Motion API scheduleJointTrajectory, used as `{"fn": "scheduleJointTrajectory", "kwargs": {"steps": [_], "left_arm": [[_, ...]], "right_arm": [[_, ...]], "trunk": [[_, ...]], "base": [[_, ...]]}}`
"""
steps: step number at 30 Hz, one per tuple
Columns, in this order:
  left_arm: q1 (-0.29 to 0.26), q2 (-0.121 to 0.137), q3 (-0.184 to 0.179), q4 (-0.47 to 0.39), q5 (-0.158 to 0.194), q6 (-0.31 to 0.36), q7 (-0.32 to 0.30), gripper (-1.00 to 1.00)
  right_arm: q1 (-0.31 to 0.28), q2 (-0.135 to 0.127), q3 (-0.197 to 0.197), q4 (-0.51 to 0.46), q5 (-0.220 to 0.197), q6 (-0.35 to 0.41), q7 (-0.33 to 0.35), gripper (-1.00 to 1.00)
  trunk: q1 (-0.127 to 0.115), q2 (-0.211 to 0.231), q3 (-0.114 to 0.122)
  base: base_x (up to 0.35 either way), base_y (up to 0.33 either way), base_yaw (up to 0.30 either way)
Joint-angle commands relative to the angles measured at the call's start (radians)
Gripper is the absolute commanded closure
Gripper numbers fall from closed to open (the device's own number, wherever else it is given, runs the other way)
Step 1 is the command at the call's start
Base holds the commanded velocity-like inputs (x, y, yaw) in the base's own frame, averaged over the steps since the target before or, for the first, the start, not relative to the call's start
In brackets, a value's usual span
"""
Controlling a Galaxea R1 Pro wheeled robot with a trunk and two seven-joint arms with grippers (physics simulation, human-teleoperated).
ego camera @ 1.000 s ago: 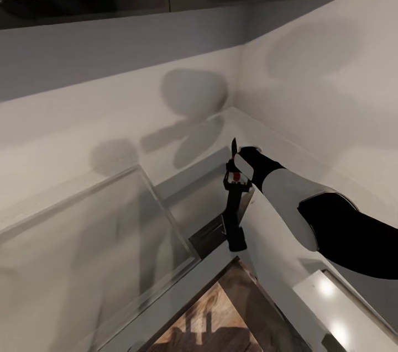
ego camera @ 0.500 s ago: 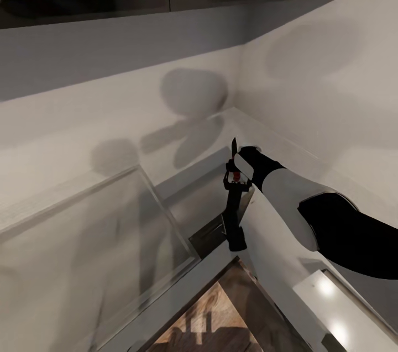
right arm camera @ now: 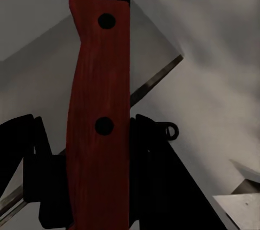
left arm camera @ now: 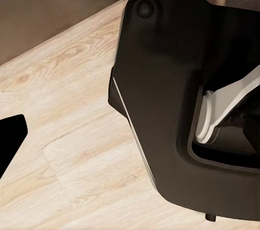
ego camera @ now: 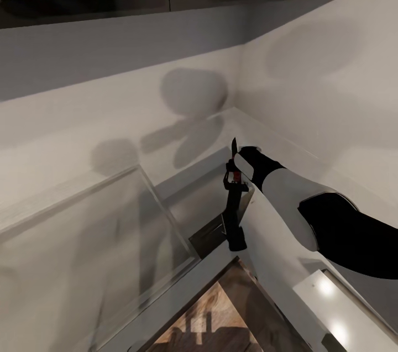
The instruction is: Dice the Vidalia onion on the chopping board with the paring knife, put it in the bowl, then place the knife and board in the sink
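Red-brown knife handle (right arm camera: pixel 100 116) sits clamped between my right gripper's (ego camera: pixel 235 178) fingers (right arm camera: pixel 46 186), blade tip up, so the edge points away from the arm while I carry it. I'm holding it above the grey bench (ego camera: pixel 83 241) near the wall corner. What looks like the sink's edge (ego camera: pixel 210 233) lies just below, though the angle is poor. My left gripper's (left arm camera: pixel 11 138) fingers I cannot tell; it hangs over wooden floor (left arm camera: pixel 70 110). I judge the drop into the sink comes next.
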Motion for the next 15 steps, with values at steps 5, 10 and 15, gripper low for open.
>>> {"fn": "scheduleJointTrajectory", "kwargs": {"steps": [5, 10, 15], "left_arm": [[0.001, 0.0, -0.001, -0.003, 0.002, -0.001, 0.002, -1.0], [0.001, 0.0, -0.001, -0.003, 0.002, -0.001, 0.002, -1.0], [0.001, 0.0, -0.001, -0.003, 0.002, -0.001, 0.002, -1.0]], "right_arm": [[0.0, -0.001, 0.014, 0.035, -0.002, 0.008, -0.006, 1.0], [0.0, -0.001, 0.014, 0.035, -0.002, 0.008, -0.007, 1.0], [0.0, -0.001, 0.014, 0.035, -0.002, 0.008, -0.007, 1.0]], "trunk": [[0.001, -0.001, -0.002], [0.001, -0.001, -0.002], [0.001, -0.001, -0.001]], "base": [[0.0, 0.0, 0.0], [0.0, 0.0, 0.0], [0.0, 0.0, 0.0]]}}
